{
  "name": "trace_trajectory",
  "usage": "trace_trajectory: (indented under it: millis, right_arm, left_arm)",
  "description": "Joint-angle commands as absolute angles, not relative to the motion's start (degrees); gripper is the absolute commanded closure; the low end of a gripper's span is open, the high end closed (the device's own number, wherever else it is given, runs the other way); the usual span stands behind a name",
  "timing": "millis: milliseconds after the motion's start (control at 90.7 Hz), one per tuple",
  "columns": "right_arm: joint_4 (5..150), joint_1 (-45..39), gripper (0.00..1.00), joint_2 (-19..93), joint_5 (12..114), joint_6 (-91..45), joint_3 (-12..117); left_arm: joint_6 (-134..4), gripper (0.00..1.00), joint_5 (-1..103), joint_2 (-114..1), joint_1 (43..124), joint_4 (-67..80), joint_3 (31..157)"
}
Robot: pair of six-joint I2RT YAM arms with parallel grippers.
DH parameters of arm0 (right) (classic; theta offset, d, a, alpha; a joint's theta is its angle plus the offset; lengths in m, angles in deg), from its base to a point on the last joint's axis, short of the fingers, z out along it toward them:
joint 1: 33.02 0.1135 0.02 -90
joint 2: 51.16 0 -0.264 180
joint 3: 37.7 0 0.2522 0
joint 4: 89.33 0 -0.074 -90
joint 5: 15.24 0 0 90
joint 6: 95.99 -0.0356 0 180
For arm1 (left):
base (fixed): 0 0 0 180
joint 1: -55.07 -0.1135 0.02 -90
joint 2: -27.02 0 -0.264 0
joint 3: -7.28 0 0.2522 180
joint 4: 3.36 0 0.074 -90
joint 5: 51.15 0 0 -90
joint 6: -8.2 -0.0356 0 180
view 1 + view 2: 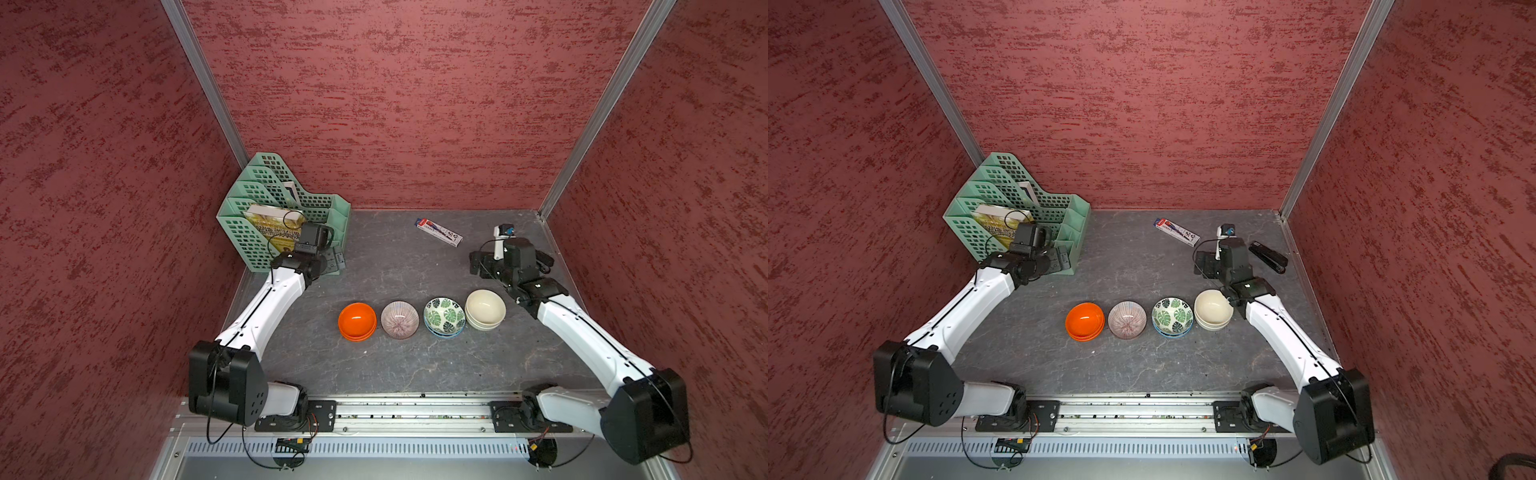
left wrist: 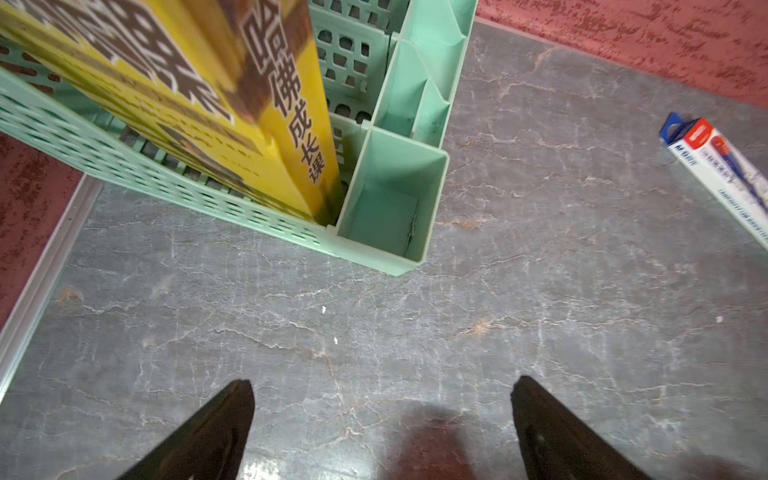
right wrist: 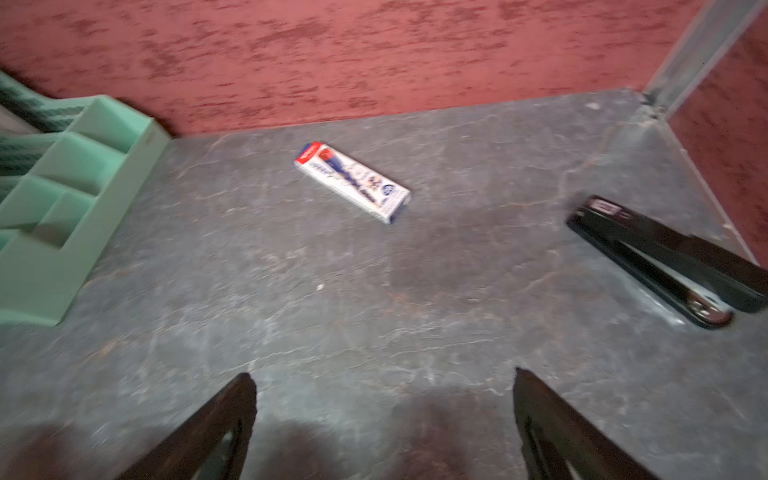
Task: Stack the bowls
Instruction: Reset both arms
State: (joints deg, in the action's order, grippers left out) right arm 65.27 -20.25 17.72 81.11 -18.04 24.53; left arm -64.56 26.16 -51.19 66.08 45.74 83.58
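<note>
Across the grey tabletop (image 1: 415,374): four lots of bowls stand in a row running left to right, near the middle, each apart from its neighbour.
Green file rack (image 1: 266,195): back left corner, a yellow book (image 2: 232,104) upright in it.
Left gripper (image 2: 382,384): jaws wide apart, nothing between them, hovering just beside the rack.
Right gripper (image 3: 384,376): jaws equally wide, empty, over bare table towards the back right.
Bowls: orange pair (image 1: 356,320), purple striped bowl (image 1: 399,319), leaf-patterned pair (image 1: 444,316) and cream pair (image 1: 485,309); a second rim shows under three, while under the purple one it is hard to tell.
Key relation: the row lies in front of both grippers, towards the robot's base. The right gripper is nearer, close to the cream pair; the left is well apart from the orange pair.
Stapler (image 1: 1268,257): clear in a top view and the right wrist view, mostly hidden by the right arm elsewhere.
Pen box (image 1: 438,232): back centre.
Wrist views: neither shows a bowl.
</note>
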Motion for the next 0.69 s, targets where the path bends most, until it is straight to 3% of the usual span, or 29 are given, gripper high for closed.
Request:
trace_trajectory:
  millis: [0, 231, 683]
  right_arm:
    - [78.9, -26.5, 0.02, 16.6, 81.9, -19.0, 17.5]
    - [95.4, -32.1, 0.02, 20.0, 82.5, -11.2, 9.2]
    - [107.0, -34.9, 0.02, 25.5, 79.2, -9.5, 5.0]
  left_arm:
    - [-71.3, 0.0, 21.4, -48.4, 65.9, 33.3, 78.7]
    - [-76.1, 0.0, 19.7, -47.8, 61.9, 23.5, 72.2]
    - [-75.5, 0.0, 22.8, -48.7, 58.4, 6.0, 61.1]
